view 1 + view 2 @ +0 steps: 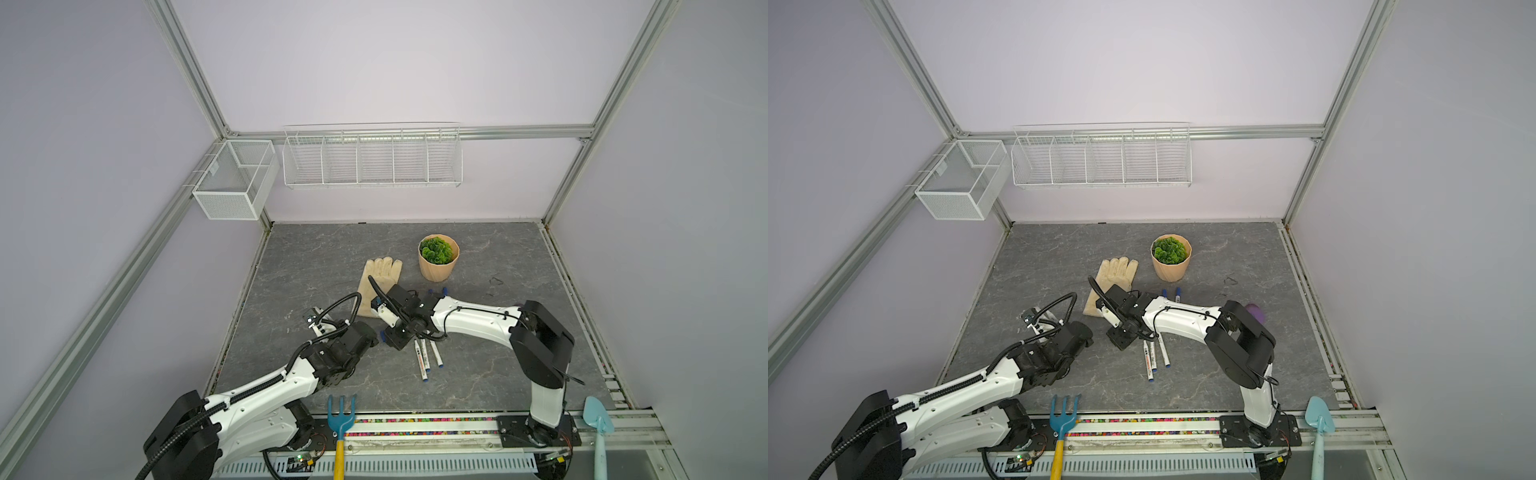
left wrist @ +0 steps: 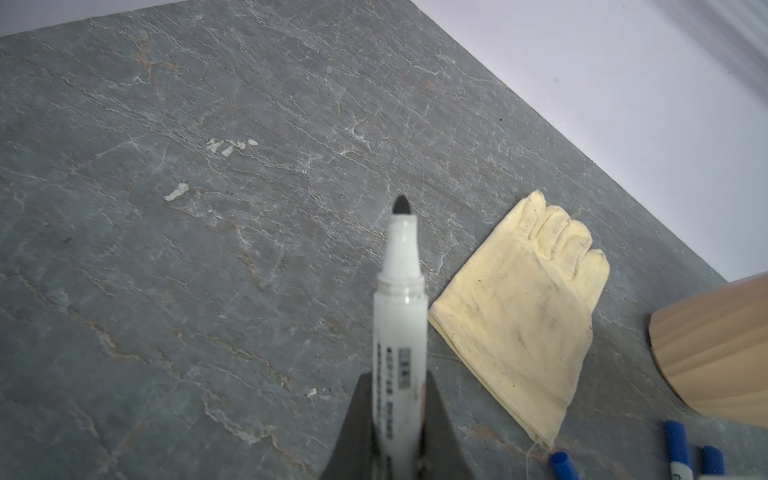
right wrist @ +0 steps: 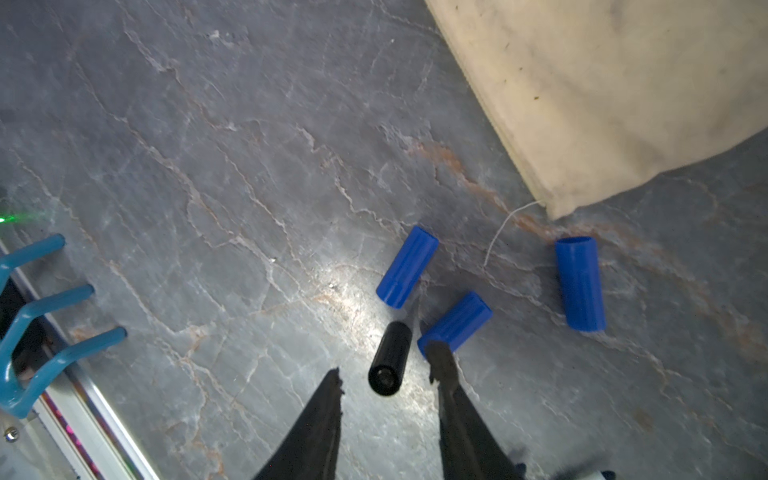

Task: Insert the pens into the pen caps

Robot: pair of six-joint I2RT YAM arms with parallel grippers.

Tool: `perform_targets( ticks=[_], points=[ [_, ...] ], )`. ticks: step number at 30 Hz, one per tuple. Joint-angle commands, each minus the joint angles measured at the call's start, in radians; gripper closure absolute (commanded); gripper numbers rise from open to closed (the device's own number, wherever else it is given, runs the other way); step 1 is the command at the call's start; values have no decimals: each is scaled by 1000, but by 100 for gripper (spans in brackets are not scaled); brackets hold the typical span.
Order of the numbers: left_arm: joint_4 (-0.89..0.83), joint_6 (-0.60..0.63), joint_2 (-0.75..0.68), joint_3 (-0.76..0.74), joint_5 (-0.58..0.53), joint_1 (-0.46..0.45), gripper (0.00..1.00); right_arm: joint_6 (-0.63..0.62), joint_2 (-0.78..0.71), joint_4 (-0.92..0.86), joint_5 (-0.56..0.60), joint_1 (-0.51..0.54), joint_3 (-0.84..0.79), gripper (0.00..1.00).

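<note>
Garden fork [image 1: 340, 411] at near edge, left end effector [image 2: 397, 376] pinching uncapped pen [image 2: 401, 311], right end effector [image 3: 384, 360] spread astride black cap [image 3: 390, 365] on surface [image 3: 208, 166], blue caps [image 3: 407, 272] beside.

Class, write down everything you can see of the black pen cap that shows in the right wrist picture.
The black pen cap is a short, smooth, glossy cylinder that looks like plastic. It stands upright on the grey marbled tabletop, with its open mouth towards the camera and its closed end down. The right gripper straddles it with its jaws open, and neither finger visibly touches it. No pen is in it.
</note>
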Motion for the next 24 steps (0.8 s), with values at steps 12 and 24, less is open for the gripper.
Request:
perform_targets(
  ticks=[12, 24],
  points=[
    [-5, 10, 4, 6, 7, 4, 100, -18, 67, -27, 55, 11, 43, 75],
    [342, 468, -12, -22, 399, 95, 100, -16, -190, 25, -27, -52, -93, 93]
  ],
)
